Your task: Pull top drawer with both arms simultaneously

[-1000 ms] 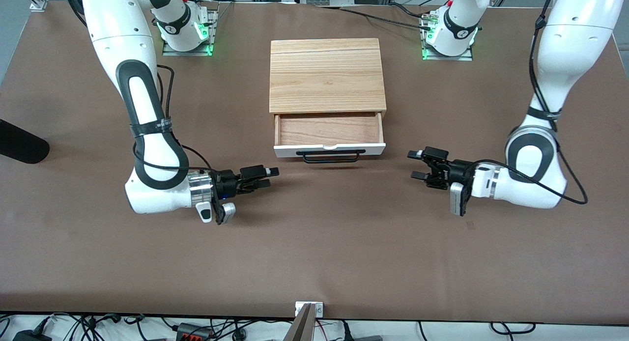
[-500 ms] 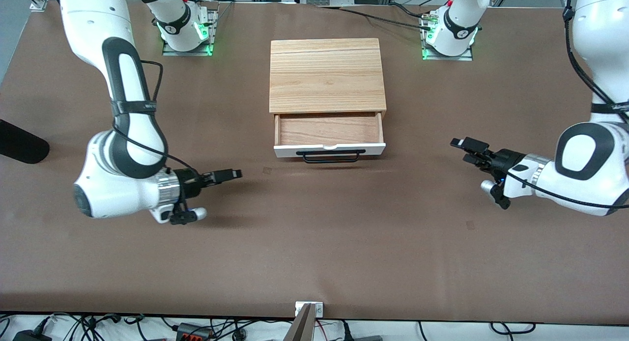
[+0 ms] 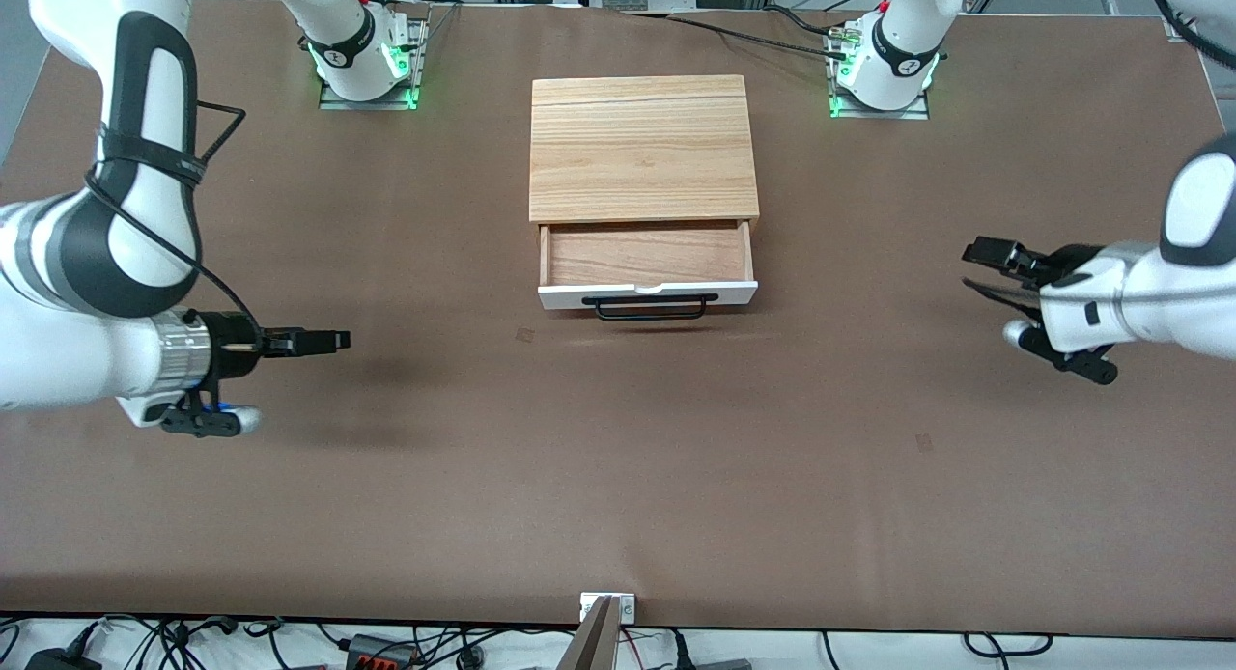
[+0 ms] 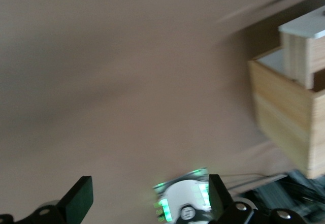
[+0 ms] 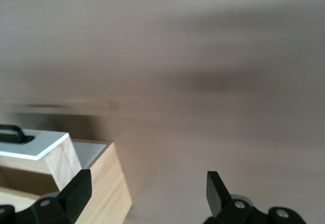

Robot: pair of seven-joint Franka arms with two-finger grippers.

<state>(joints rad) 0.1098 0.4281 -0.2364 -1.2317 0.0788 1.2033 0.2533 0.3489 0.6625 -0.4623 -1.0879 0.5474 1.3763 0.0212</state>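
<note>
The top drawer (image 3: 647, 255) stands pulled out of the light-wood cabinet (image 3: 639, 149), showing its reddish-brown inside, white front panel (image 3: 647, 293) and black bar handle (image 3: 649, 308). My right gripper (image 3: 338, 340) is open and empty over bare table toward the right arm's end, well apart from the drawer. My left gripper (image 3: 970, 268) is open and empty over bare table toward the left arm's end. The right wrist view shows its gripper (image 5: 147, 193) open, with the drawer's front (image 5: 38, 147) and the cabinet (image 5: 109, 183) to one side. The left wrist view shows its gripper (image 4: 150, 203) open and the cabinet (image 4: 284, 112).
The brown table (image 3: 618, 477) spreads wide around the cabinet. The arm bases with green lights (image 3: 367, 71) (image 3: 881, 71) stand beside the cabinet. A small metal bracket (image 3: 608, 607) sits at the table's edge nearest the front camera, with cables below it.
Both arms have swung away from the drawer's handle, each toward its own end of the table. Both grippers are still empty. The drawer has not moved.
</note>
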